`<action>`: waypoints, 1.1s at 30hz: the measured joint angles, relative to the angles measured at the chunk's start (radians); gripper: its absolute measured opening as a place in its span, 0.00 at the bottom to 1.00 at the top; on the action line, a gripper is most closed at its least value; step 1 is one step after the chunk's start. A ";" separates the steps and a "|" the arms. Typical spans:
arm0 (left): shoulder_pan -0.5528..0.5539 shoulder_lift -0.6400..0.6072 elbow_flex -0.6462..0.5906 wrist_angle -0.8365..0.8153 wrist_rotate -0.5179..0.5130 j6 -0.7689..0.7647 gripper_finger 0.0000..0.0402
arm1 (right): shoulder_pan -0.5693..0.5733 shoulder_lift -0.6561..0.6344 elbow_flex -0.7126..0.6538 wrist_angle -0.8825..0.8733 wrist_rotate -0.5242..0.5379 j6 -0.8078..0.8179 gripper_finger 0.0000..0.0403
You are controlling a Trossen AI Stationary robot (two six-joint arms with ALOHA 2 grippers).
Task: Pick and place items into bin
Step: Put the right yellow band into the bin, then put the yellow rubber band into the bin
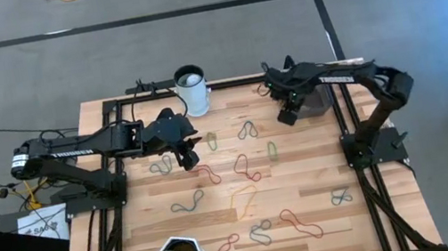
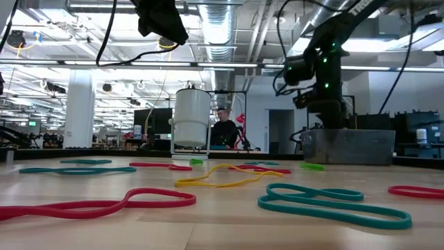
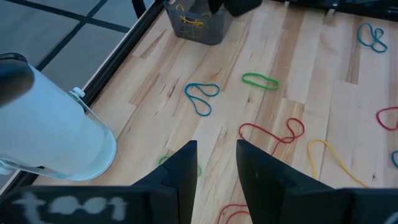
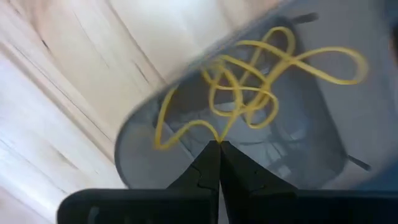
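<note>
Right wrist view first: right gripper pinched tight on a yellowish band, poised over the bin at the table's far right corner, presumably to drop it among yellow loops already inside. Farther off in the high view, left gripper with fingers parted and empty, hovering high beside the white cup, probably lining up on a green band; other bands scattered across the table.

Translucent plastic bin on pale wooden table.
</note>
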 joint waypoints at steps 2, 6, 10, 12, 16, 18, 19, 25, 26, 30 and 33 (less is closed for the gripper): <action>0.000 0.000 0.000 0.000 0.000 0.002 0.26 | 0.007 0.032 0.000 0.006 0.004 0.000 0.01; 0.000 0.000 0.000 0.000 0.000 0.006 0.26 | 0.009 0.091 0.000 0.019 0.016 -0.001 0.05; 0.000 0.000 0.000 0.000 0.000 0.008 0.26 | 0.019 0.128 0.002 0.015 0.022 -0.041 0.12; 0.000 0.000 0.000 0.000 0.000 0.015 0.26 | 0.028 0.146 0.005 0.019 0.027 -0.058 0.15; 0.000 0.000 0.000 0.000 0.000 0.019 0.26 | 0.044 0.151 0.032 0.012 0.056 -0.070 0.18; 0.000 0.000 0.000 0.000 0.000 0.019 0.26 | 0.055 0.151 0.056 -0.002 0.070 -0.070 0.19; 0.000 0.000 0.000 0.000 0.000 0.020 0.26 | 0.059 0.151 0.073 -0.014 0.069 -0.070 0.19; 0.000 0.000 0.000 0.000 0.000 0.020 0.26 | 0.059 0.131 0.201 -0.182 0.069 -0.064 0.19; 0.000 0.000 0.000 0.000 0.000 0.020 0.26 | 0.059 0.115 0.220 -0.210 0.070 -0.052 0.19; 0.000 0.000 0.000 0.000 0.000 0.020 0.26 | 0.059 0.019 0.291 -0.250 0.066 -0.013 0.19; 0.000 0.000 0.000 -0.009 0.000 0.022 0.26 | 0.068 -0.103 0.316 -0.202 0.052 -0.010 0.19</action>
